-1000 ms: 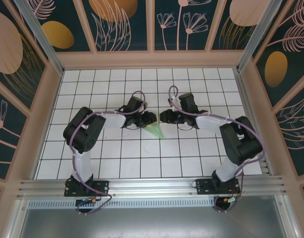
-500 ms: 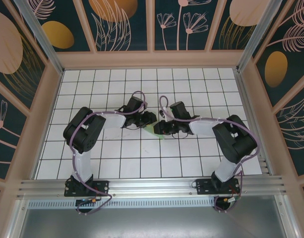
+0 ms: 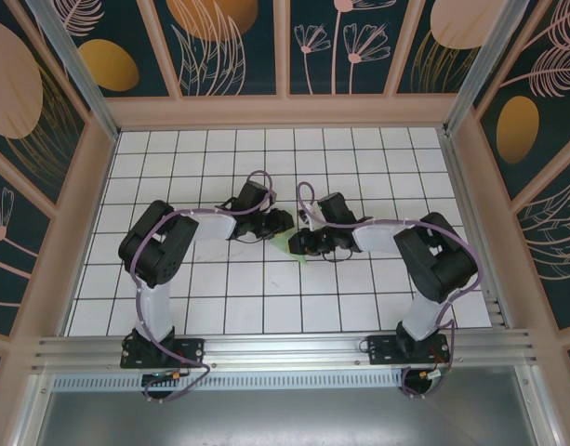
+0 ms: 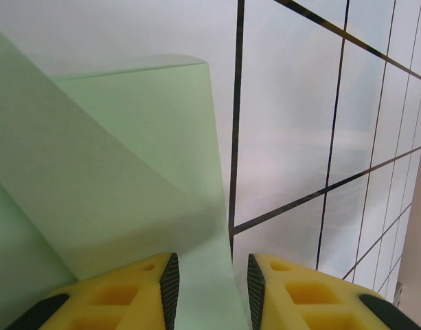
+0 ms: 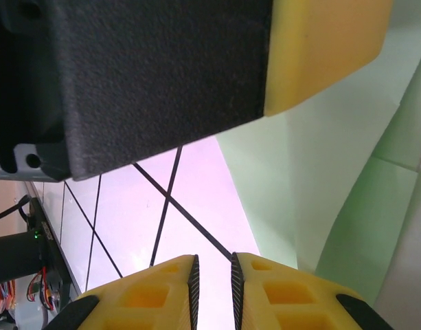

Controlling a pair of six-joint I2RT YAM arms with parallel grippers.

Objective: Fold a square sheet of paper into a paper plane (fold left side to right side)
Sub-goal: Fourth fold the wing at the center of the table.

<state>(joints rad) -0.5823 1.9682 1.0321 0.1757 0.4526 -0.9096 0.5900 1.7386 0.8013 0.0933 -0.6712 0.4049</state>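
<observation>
- Straddling a strip of the mint-green sheet of paper, the left jaws are held part-way apart, one yellow finger at each side. No clamping across the sheet is shown. The sheet is judged to be steadied against the table for the fold rather than gripped.
- The right jaws are drawn almost together, with a narrow slit left between their fingers. Bare table and a grid line are seen through that slit, so nothing is grasped.
- Just beside the right jaws, the sheet is seen already creased, one layer lapped over another. Tips narrowed like this are judged suited to pressing a crease or nudging a flap.
- From above, the sheet is found near mid-table, largely covered by the two wrists, which meet almost tip to tip.
- The left arm's black housing is held close over the right jaws. Contact between the arms is judged the main hazard.
- Further out, the white gridded table is bordered by patterned walls, well apart from the work. Purple cables are looped above the wrists.
</observation>
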